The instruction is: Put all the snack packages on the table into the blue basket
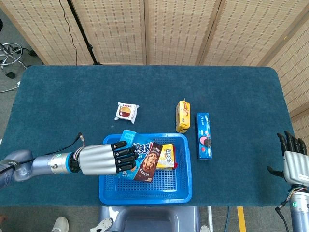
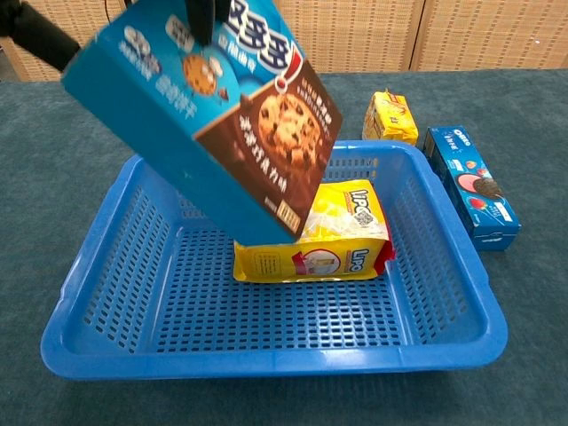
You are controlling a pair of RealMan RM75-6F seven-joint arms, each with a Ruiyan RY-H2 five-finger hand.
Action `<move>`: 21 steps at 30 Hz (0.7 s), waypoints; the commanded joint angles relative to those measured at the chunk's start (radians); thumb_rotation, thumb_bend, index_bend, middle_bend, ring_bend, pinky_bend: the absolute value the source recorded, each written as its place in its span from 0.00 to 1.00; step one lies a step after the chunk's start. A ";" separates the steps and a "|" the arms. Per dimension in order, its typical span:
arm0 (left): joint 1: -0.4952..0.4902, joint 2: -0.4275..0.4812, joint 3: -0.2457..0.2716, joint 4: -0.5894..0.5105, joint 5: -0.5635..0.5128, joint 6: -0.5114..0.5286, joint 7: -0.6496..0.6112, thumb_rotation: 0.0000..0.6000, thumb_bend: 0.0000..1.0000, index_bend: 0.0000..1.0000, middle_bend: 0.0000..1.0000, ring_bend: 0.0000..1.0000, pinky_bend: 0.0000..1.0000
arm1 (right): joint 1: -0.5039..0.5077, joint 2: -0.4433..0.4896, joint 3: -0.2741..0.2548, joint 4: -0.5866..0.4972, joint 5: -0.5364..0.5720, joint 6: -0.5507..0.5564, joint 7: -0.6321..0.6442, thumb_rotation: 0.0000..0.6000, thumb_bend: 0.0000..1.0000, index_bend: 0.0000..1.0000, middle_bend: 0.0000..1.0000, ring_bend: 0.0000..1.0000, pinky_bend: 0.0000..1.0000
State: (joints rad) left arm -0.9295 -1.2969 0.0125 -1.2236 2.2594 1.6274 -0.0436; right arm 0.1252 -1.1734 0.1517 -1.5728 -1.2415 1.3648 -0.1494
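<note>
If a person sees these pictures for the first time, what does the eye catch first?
The left robot hand holds a tilted blue chocolate-chip cookie box over the blue basket, above the yellow snack bag inside. On the table, a small yellow packet lies behind the basket, near its back right corner, and a blue Oreo box lies to the basket's right.

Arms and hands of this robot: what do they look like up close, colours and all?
The left hand has a smooth silver-white back and black fingers. Its arm is grey-blue metal with a teal ring at the wrist, and a thin black cable loops off beside it. The right hand, at the frame's edge, matches: pale silver body, dark fingers, with a small green light below its wrist.
</note>
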 commanded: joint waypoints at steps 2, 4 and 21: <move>-0.021 -0.084 0.029 0.100 0.091 0.075 0.000 1.00 0.27 0.72 0.58 0.54 0.55 | -0.001 0.000 -0.001 0.000 0.002 0.000 -0.002 1.00 0.00 0.00 0.00 0.00 0.00; -0.037 -0.118 0.029 0.150 0.130 0.121 -0.001 1.00 0.26 0.72 0.57 0.54 0.55 | -0.001 0.000 0.000 -0.001 0.003 0.001 -0.002 1.00 0.00 0.00 0.00 0.00 0.00; -0.206 -0.278 0.052 0.590 0.249 0.303 0.032 1.00 0.11 0.72 0.56 0.47 0.55 | 0.004 -0.003 0.005 0.007 0.028 -0.012 -0.006 1.00 0.00 0.00 0.00 0.00 0.00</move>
State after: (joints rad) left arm -1.1162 -1.5587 0.0522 -0.6614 2.5022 1.9169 -0.0175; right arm 0.1288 -1.1764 0.1568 -1.5660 -1.2137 1.3530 -0.1549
